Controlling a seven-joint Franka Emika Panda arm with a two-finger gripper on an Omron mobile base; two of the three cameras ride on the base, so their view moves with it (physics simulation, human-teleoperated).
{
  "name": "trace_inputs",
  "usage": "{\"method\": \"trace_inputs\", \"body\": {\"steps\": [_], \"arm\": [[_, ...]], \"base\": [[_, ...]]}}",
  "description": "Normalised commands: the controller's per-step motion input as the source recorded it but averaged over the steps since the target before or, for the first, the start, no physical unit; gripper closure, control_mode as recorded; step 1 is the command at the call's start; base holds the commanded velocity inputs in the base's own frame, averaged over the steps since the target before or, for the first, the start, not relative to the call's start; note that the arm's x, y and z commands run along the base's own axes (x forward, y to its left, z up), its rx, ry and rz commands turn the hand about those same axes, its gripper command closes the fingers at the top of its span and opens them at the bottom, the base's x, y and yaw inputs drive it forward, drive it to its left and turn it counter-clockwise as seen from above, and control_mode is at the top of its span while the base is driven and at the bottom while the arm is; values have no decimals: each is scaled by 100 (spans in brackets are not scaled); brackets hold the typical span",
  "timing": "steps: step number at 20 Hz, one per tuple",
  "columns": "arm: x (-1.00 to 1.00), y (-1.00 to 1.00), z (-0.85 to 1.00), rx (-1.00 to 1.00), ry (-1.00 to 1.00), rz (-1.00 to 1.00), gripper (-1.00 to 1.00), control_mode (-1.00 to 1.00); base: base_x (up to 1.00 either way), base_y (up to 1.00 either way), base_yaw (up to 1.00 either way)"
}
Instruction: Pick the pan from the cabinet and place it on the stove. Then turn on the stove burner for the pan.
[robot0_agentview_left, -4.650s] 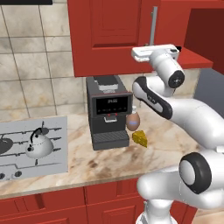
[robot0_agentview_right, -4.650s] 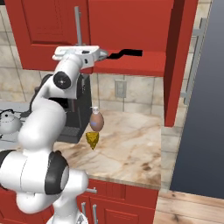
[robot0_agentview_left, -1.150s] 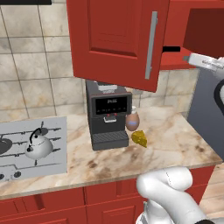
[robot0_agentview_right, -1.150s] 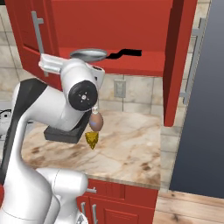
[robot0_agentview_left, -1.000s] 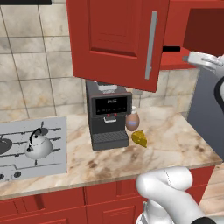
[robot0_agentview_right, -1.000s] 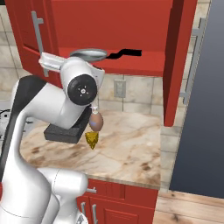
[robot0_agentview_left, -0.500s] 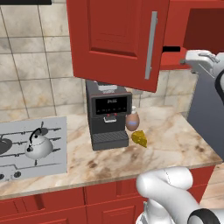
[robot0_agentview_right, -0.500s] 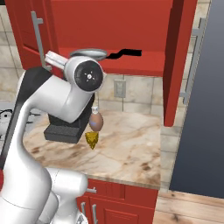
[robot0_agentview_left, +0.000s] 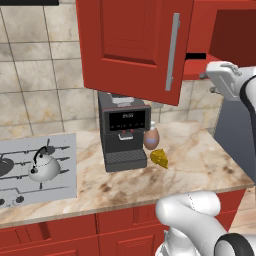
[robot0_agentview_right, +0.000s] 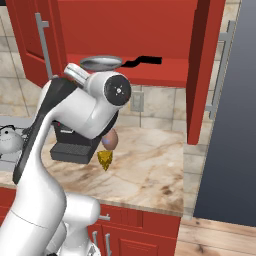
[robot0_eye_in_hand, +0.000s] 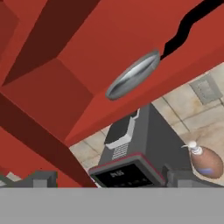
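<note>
Pan sits on the open red cabinet shelf, handle pointing right, while the spread fingers hover short of it, grasping nothing.

Pan in cabinet, above coffee machine.

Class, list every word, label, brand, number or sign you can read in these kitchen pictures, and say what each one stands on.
Coffee machine display panel: light marks on the dark screen, too small and blurred to read.
Same panel in the hand view: faint marks, also unreadable.
Stove knobs: no legible markings.
Cabinet, pan, kettle: no text.
Nothing in these pictures can be quoted.
</note>
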Motion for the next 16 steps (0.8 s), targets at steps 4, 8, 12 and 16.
{"method": "trace_inputs", "body": {"steps": [4, 8, 12, 16], "arm": [[40, 0, -10, 19, 10, 6, -100, -100], [35, 0, -1, 17, 14, 8, -100, -100], [26, 10, 0, 14, 14, 13, -100, -100], [18, 21, 0, 7, 13, 15, -100, -100]], "base": [[0, 0, 0], [0, 0, 0], [0, 0, 0], [0, 0, 0]]}}
